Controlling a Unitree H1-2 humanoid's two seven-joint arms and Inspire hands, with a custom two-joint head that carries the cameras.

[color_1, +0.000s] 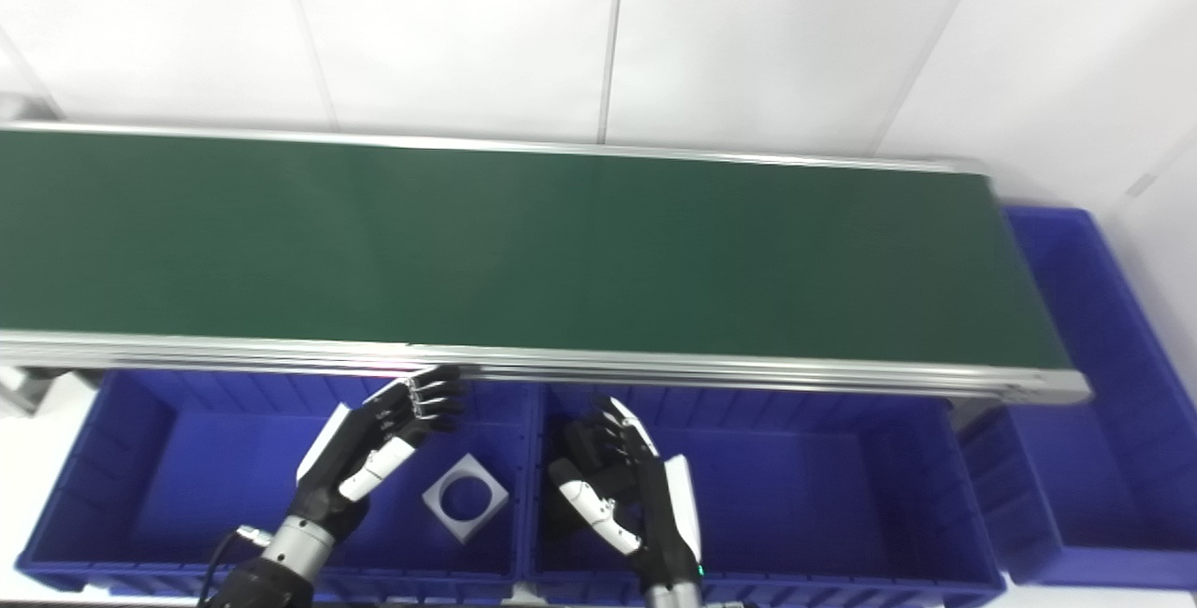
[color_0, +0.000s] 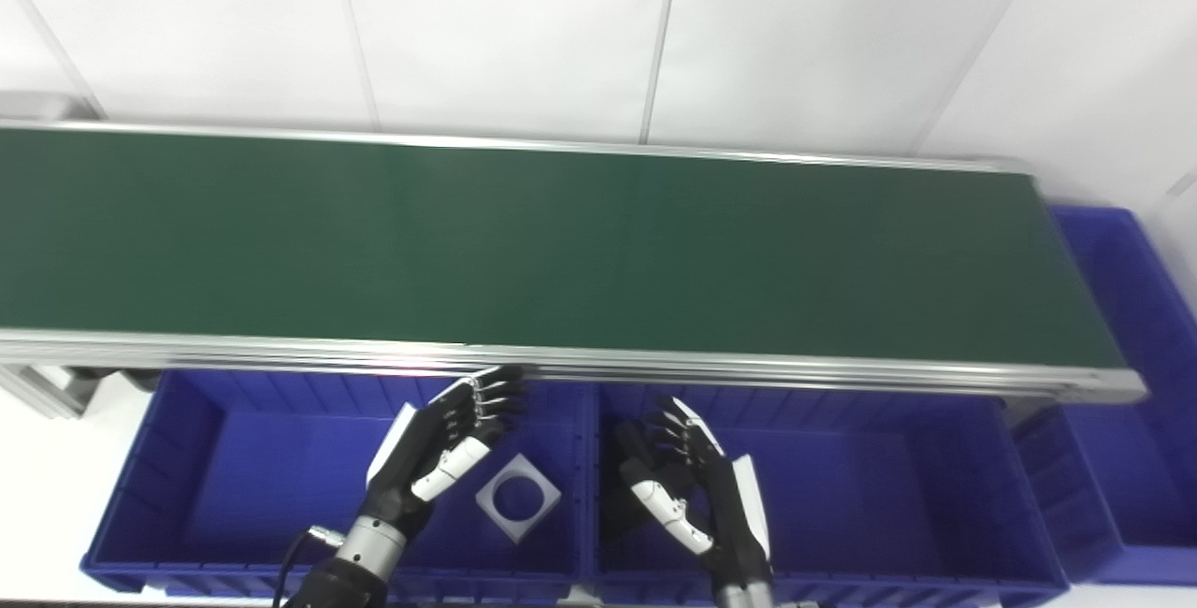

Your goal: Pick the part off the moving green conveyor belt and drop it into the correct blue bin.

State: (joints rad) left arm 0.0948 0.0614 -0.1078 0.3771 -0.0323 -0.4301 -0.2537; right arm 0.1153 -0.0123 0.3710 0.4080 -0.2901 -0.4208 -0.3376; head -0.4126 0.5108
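White panel wall (color_0: pixel 524 28) at back, w/ green belt (color_0: pixel 561 253) running left-right across the middle, silver rail (color_0: pixel 655 367) along its near edge. No part visible on belt surface. Below the rail, two blue bins side by side: left bin (color_0: pixel 234 486) & mid bin (color_0: pixel 870 496); a third bin (color_0: pixel 1141 458) sits at far right past the belt end. Part (color_0: pixel 517 498), a pale grey square plate w/ round hole, lies flat on left bin's floor, near that bin's right wall. Left hand (color_0: pixel 447 444) hovers over left bin, just beside the part but not touching, fingers spread & reaching toward the rail, grasping nothing. Right hand (color_0: pixel 690 477) hovers over mid bin, near its left wall, fingers loosely curled but apart, also empty.
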